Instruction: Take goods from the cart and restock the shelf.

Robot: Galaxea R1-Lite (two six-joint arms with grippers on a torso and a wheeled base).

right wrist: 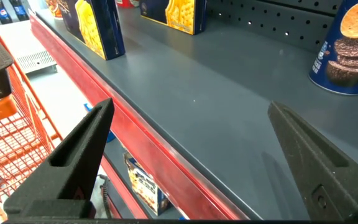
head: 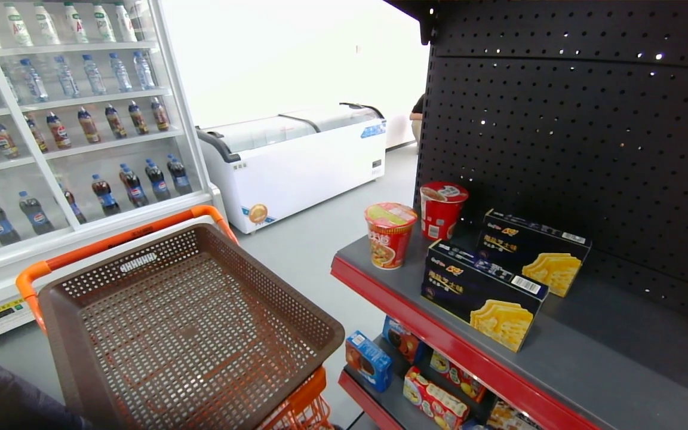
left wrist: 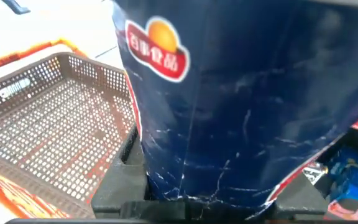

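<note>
step, by my read: canister in grip, not yet shelved. left gripper point(left wrist: 207, 196) clamped on dark blue canister point(left wrist: 247, 93) above brown cart basket point(head: 189, 334), 7 o'clock. right gripper point(right wrist: 191, 109) wide open, empty, over shelf point(head: 607, 352) front edge. next likely: canister to bare shelf, 3 o'clock, clear of boxes point(head: 484, 295), cup noodles point(head: 389, 235). beyond: chest freezer point(head: 302, 161) at 12, drinks cooler point(head: 81, 119) at 10.

Little print sharp enough for reading.
- Dark blue canister point(left wrist: 241, 106): round red-orange logo, white characters.
- Front box point(head: 484, 292) and rear box point(head: 535, 251) on shelf point(head: 607, 352): yellow characters on dark face, white barcode patch on top.
- Yellow-lid cup point(head: 389, 235), red cup point(head: 441, 210): characters on side, too small.
- Freezer point(head: 296, 167): round yellow sticker low on front.
</note>
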